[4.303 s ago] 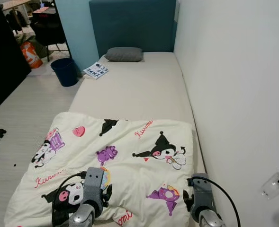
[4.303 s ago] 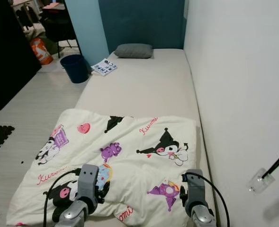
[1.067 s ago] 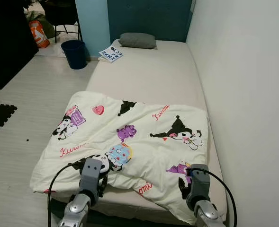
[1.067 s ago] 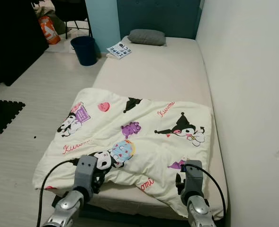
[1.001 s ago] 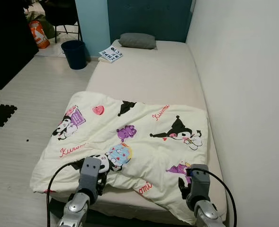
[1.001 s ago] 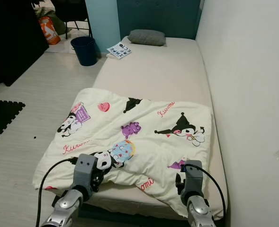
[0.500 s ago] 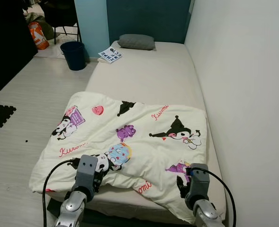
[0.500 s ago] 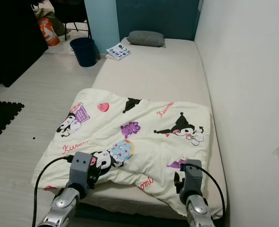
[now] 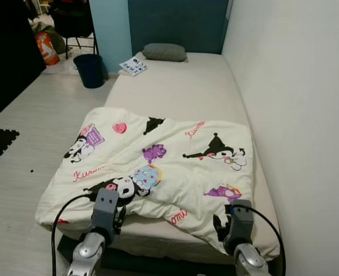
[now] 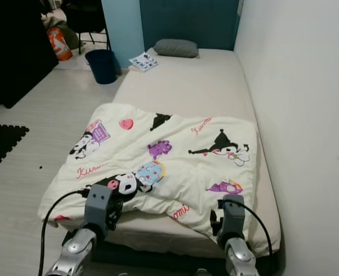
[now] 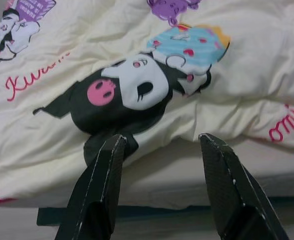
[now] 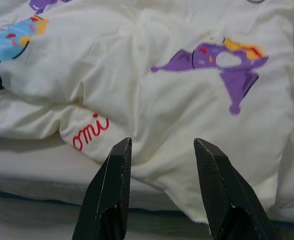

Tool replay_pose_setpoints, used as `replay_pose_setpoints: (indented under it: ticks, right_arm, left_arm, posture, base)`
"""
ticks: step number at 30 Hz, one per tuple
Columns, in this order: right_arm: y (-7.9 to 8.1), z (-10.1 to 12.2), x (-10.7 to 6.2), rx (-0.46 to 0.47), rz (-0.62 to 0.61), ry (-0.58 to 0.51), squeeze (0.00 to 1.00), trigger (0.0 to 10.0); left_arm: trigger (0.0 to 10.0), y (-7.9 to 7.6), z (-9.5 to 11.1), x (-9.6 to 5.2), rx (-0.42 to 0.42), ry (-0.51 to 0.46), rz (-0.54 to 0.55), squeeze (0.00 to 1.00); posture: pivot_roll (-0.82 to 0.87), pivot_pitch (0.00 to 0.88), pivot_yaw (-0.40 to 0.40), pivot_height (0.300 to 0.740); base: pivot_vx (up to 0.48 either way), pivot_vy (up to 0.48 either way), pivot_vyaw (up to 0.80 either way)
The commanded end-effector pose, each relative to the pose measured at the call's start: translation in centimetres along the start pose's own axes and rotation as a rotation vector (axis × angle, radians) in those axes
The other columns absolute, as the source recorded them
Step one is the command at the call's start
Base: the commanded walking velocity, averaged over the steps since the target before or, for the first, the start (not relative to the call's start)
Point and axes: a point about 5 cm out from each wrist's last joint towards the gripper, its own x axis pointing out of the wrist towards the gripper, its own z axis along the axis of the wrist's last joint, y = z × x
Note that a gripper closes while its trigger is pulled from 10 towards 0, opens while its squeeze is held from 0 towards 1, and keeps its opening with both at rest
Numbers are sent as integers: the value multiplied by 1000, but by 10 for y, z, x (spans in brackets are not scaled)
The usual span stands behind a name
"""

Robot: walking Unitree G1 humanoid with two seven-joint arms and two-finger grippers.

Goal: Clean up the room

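Blanket (image 9: 157,167) now moved slightly up the bed (image 9: 181,92), left gripper (image 11: 161,150) and right gripper (image 12: 161,150) fingers spread, rumpled blanket unstraightened.

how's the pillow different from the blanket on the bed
The pillow is plain grey and small, lying flat at the head end. The blanket is cream with cartoon prints, far larger, rumpled at the foot end and hanging over the mattress edge. Both rest on that mattress.

The bed (image 9: 181,95) carries a cartoon-print blanket (image 9: 157,167) rumpled over its near end, a grey pillow (image 9: 164,52) at the head, and a booklet (image 9: 133,66) beside the pillow.
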Motion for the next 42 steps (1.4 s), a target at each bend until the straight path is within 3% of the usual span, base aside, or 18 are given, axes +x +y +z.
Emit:
replay_pose_setpoints:
  ticks: [1,5,7,8,9,12,14,16,20,24,28,30,33,34,42]
  right_arm:
    - [2,-3,-1,2,7,8,0,10000]
    - [4,-2,0,-11,21,11,0,10000]
    - [5,0,2,-20,32,10,0,10000]
    - [5,0,2,-20,32,10,0,10000]
    - [5,1,2,-22,35,9,0,10000]
    - [6,4,3,-25,40,5,0,10000]
    - [6,4,3,-25,40,5,0,10000]
    - [5,4,3,-28,42,5,0,10000]
    - [5,4,3,-31,43,6,0,10000]
    - [3,3,2,-31,41,7,0,10000]
    - [3,1,1,-25,43,13,0,10000]
    - [3,1,1,-25,43,13,0,10000]
    - [5,-3,0,-16,46,20,0,10000]
    - [5,-3,-1,-15,46,21,0,10000]
    - [6,-3,-1,-15,51,21,0,10000]
  left_arm:
    - [10000,4,-4,-2,3,22,9,0]
    - [10000,15,3,3,-23,9,58,0]
    - [10000,38,21,12,-23,-29,134,0]
    - [10000,38,21,12,-23,-29,134,0]
    - [10000,48,30,16,-15,-48,167,0]
    - [10000,86,62,25,14,-104,290,0]
    - [10000,86,62,25,14,-104,290,0]
    - [10000,100,78,28,17,-138,330,0]
    - [10000,107,92,31,38,-165,339,0]
    - [10000,96,91,35,33,-157,282,0]
    - [10000,65,64,35,32,-68,148,0]
    - [10000,65,64,35,32,-68,148,0]
    - [10000,23,16,18,32,43,26,0]
    - [10000,15,6,13,25,69,15,0]
    - [10000,3,-15,-1,1,118,5,0]
  posture:
    - [-3,81,4,644]
    - [-3,81,4,644]
    - [-3,81,4,644]
    - [-3,81,4,644]
    - [-3,81,4,644]
    - [-3,86,-10,644]
    - [-3,86,-10,644]
    - [-5,90,-12,644]
    - [-5,92,-13,644]
    - [-6,97,-11,644]
    - [-1,102,-10,644]
    - [-1,102,-10,644]
    - [1,112,-8,629]
    - [1,112,-8,624]
    - [5,124,-11,609]
  base:
    - [0,0,0]
    - [0,0,0]
    - [0,0,0]
    - [0,0,0]
    - [0,0,0]
    - [0,0,0]
    - [0,0,0]
    - [0,0,0]
    - [0,0,0]
    - [0,0,0]
    - [0,0,0]
    - [0,0,0]
    - [0,0,0]
    - [0,0,0]
    - [0,0,0]
